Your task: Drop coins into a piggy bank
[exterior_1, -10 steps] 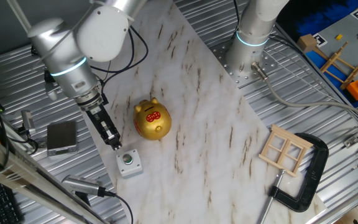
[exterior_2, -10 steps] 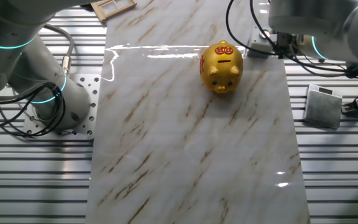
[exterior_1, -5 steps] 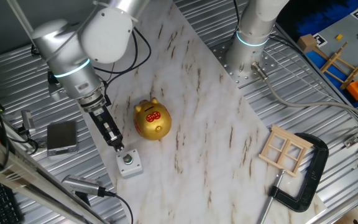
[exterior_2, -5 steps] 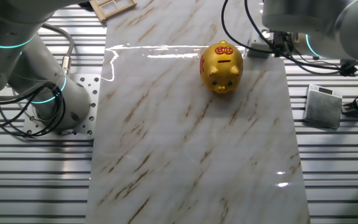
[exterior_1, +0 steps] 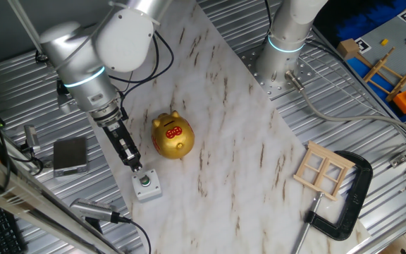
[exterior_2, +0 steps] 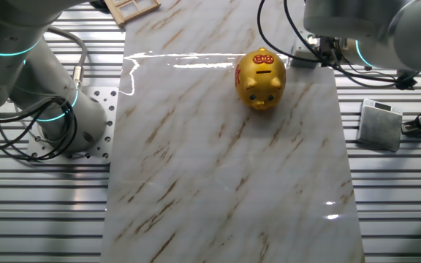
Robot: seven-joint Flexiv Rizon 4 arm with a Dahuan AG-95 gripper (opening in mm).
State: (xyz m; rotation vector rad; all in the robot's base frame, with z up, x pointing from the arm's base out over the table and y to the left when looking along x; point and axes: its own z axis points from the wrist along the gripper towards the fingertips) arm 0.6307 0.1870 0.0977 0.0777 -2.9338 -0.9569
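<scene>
1. Step in hand, as I judge it: approach. The gripper [exterior_1: 135, 168] hangs low, just above the grey button box [exterior_1: 146, 185], not over the slot.
2. Fingers look close together; whether they pinch a coin, I cannot tell.
3. The piggy bank [exterior_1: 172, 136] stands upright on the marble board [exterior_1: 259, 162], just beside the gripper, apart from it.
4. Next move calls for lifting and centring over the slot.

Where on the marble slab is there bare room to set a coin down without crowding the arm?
The widest bare patch is the marble slab in front of the shiny gold piggy bank, running to the slab's far end. Another lies between the pig and the small wooden window frame. It is crowded beside the pig, where the gripper hangs over the small grey box with a green button.
</scene>
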